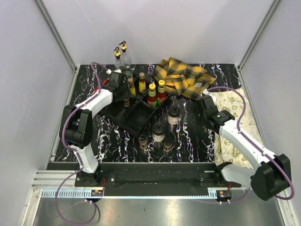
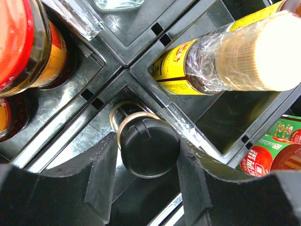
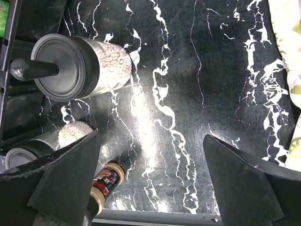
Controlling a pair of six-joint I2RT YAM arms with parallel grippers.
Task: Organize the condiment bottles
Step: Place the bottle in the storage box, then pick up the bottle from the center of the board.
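My left gripper [image 1: 125,95] reaches into the black divided tray [image 1: 126,120]. In the left wrist view the gripper [image 2: 146,148] is shut on a small black-capped bottle [image 2: 148,147] with a gold collar, standing in a tray compartment. A yellow-labelled sauce bottle [image 2: 221,59] and red-lidded jars [image 2: 28,47] stand in the compartments beside it. Yellow-labelled bottles [image 1: 142,82] and red-labelled ones [image 1: 152,94] stand in the tray. Two gold-spouted glass bottles [image 1: 121,55] stand in its back compartment. My right gripper [image 1: 190,109] [image 3: 150,136] is open and empty over the table, right of a black-capped shaker [image 1: 174,115] [image 3: 80,66].
A second shaker [image 1: 158,132] [image 3: 42,141] and two small bottles [image 1: 143,141] [image 1: 168,144] stand in front of the tray; one small bottle [image 3: 106,183] stands by my right gripper's left finger. A yellow plaid cloth [image 1: 181,77] lies at the back, a pale patterned cloth [image 1: 235,125] at the right.
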